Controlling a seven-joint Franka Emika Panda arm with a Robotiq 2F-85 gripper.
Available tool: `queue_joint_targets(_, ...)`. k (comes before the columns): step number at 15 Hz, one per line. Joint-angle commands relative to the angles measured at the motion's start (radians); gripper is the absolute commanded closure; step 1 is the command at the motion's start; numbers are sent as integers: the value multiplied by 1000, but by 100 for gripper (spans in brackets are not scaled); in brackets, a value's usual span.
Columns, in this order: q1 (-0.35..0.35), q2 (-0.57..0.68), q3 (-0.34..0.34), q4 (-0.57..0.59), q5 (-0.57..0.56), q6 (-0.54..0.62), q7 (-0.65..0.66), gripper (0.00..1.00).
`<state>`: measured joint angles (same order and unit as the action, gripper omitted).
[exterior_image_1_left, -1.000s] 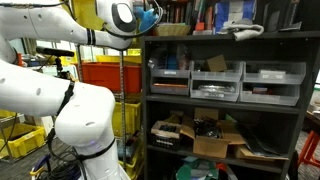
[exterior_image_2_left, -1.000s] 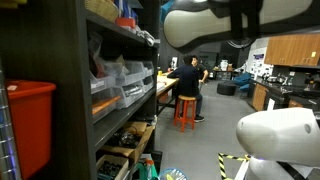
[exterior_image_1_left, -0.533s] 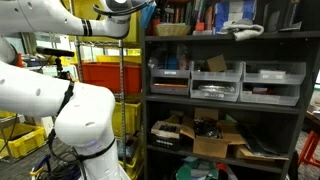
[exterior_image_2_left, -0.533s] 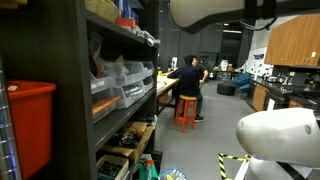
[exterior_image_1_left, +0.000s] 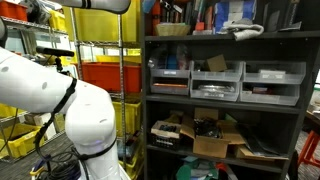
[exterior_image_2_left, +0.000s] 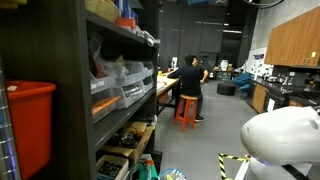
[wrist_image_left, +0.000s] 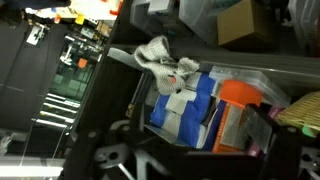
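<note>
My tool (wrist_image_left: 185, 152) sits at six o'clock in the wrist view, its jaws spread wide with nothing between them. Just past it lies the blue-and-white striped bundle (wrist_image_left: 185, 105), broad stripes and soft-edged, with an orange pack (wrist_image_left: 238, 108) touching it at three o'clock. Farther off, at eleven o'clock, a crumpled white rag (wrist_image_left: 160, 58) lies against the shelf (wrist_image_left: 262, 64).

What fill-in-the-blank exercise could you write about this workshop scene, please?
1. A person sits on an orange ___ at the workbench.
2. The bin beside the dark shelving is ___.
3. The open boxes on its lower shelf are made of ___.
4. In the wrist view, the crumpled cloth is ___.
Missing words: stool; red; cardboard; white.
</note>
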<state>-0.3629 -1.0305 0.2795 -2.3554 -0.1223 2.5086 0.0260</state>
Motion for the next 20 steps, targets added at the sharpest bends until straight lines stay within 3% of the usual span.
queue_joint_targets(1, 170, 139, -115, 125, -11, -154, -73, 0)
queue_joint_targets(5, 318, 220, -208, 232, 35, -323, -126, 0)
queue_joint_targets(7, 290, 218, -201, 230, -1, -293, -52, 0)
queue_joint_targets(8, 316, 201, -208, 201, -6, -286, -71, 0)
queue_joint_targets(13, 310, 212, -210, 214, -5, -285, -55, 0)
queue_joint_targets(20, 430, 271, -276, 351, 94, -442, -147, 0)
